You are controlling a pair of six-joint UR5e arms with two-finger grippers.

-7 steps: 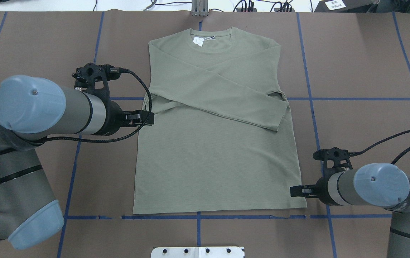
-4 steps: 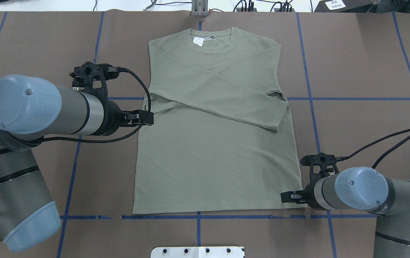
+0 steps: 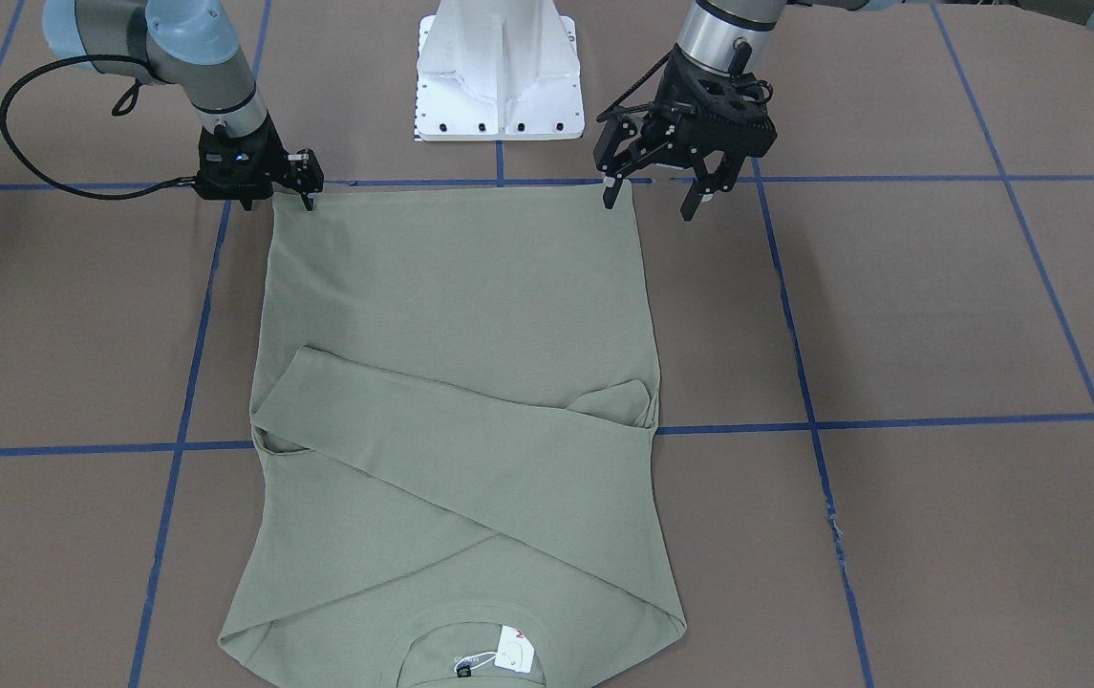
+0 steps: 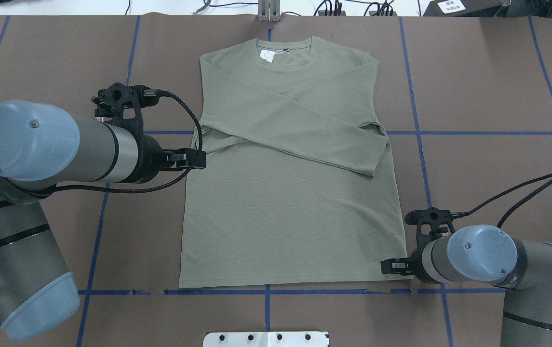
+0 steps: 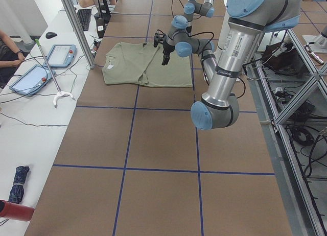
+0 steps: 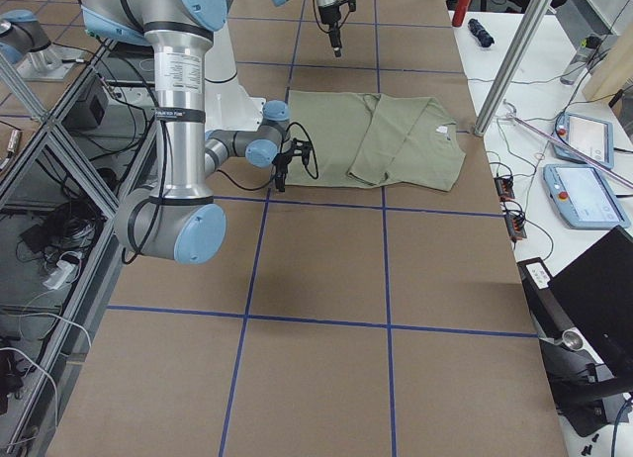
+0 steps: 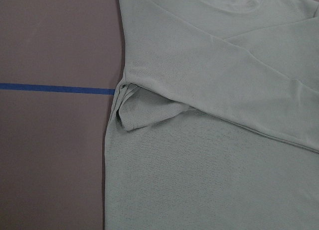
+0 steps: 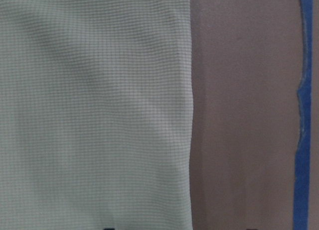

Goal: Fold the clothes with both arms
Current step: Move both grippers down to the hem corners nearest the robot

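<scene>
The sage-green long-sleeved knit shirt (image 4: 285,217) lies flat in the middle of the brown paper-covered table (image 4: 488,96). Its hem is on the robot's side and its collar is at the far end, showing a white tag (image 4: 268,55). Both sleeves (image 4: 304,130) are crossed over the chest, and one cuff (image 7: 134,110) is bunched at the left edge.

The right gripper (image 3: 276,199) sits low at the hem's right corner. Its jaws look parted, astride the side seam and holding nothing. The left gripper (image 3: 652,199) hangs higher by the left edge, spread wide and empty.

I'd say the job now is pinching the hem corners. Each pinch should take both layers, and the two arms should lift together so the crossed sleeves don't slide.
</scene>
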